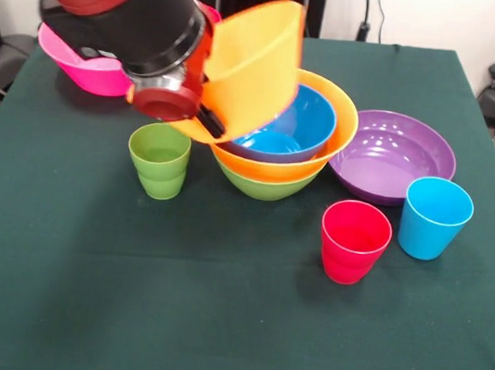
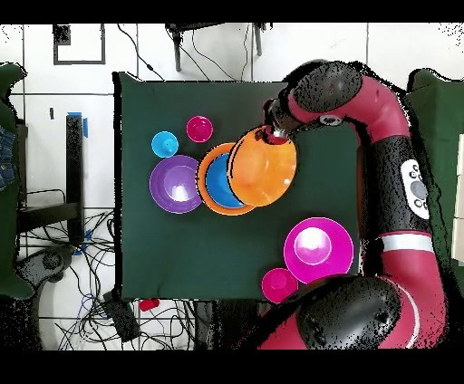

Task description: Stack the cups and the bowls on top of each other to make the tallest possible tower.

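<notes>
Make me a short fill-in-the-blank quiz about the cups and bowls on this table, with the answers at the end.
1. The gripper holds a tilted ______ bowl over the tower.
2. The bowl at the tower's base is ______.
3. The red cup stands beside the ______ cup.
4. The purple bowl sits upright and ______ of other dishes.

Answers: orange; green; light blue; empty

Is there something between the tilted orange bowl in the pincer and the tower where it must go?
Nothing visible. The orange bowl hangs tilted right over the tower, whose top blue bowl is empty.
</notes>
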